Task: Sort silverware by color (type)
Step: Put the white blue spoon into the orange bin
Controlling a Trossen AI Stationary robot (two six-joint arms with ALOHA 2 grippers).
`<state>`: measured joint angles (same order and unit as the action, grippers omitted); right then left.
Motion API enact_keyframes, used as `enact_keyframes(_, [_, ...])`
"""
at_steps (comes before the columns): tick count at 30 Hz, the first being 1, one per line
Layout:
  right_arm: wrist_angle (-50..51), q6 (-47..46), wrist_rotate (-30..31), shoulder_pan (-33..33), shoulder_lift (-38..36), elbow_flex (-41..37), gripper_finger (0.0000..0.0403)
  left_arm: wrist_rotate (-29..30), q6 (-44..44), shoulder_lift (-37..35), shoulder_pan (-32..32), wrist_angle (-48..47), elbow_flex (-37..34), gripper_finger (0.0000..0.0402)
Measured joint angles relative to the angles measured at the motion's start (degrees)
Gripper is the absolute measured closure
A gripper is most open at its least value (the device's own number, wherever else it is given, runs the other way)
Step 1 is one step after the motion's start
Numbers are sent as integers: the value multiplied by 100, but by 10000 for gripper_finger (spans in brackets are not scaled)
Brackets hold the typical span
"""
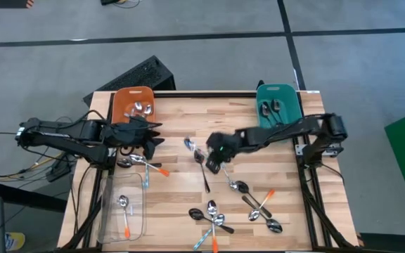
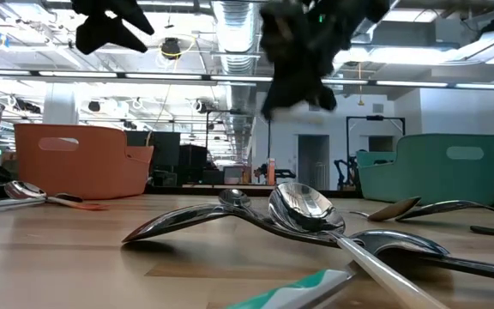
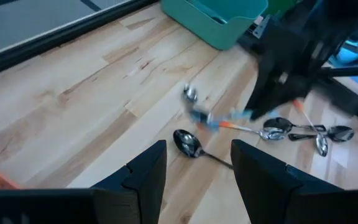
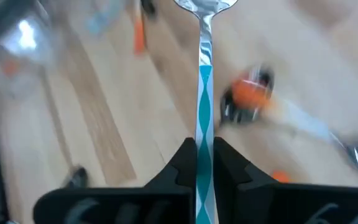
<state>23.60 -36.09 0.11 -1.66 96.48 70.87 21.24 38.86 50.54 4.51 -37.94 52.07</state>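
Spoon with a light-blue handle [image 4: 204, 87] is pinched by the right gripper [image 4: 204, 155] above the bench [image 1: 181, 126]; the left gripper [image 3: 197, 165], spread, apparently holds nothing.

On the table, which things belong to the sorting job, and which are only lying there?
Belong to the job:
- loose spoons on the table
- blue-handled spoon held in the right gripper
- orange bin with spoons
- teal bin with spoons
- clear tray with one orange-handled spoon

Only lying about:
- black box on the floor behind the table

The left gripper is open and empty.

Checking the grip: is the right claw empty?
No, the right claw is shut on a spoon with a blue-patterned handle.
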Motion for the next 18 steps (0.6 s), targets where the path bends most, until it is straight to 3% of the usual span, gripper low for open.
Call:
enact_keyframes(5, [-291, 237, 137, 340, -683, 6, 368, 118, -86, -60, 2, 459, 0, 235])
enact_keyframes(11, [-1154, 396, 146, 524, -1423, 12, 368, 4, -745, 162, 2, 1708, 4, 235])
enact_keyframes(18, [-1815, 614, 124, 430, -1634, 13, 368, -372, -1406, 460, -7, 2641, 2, 235])
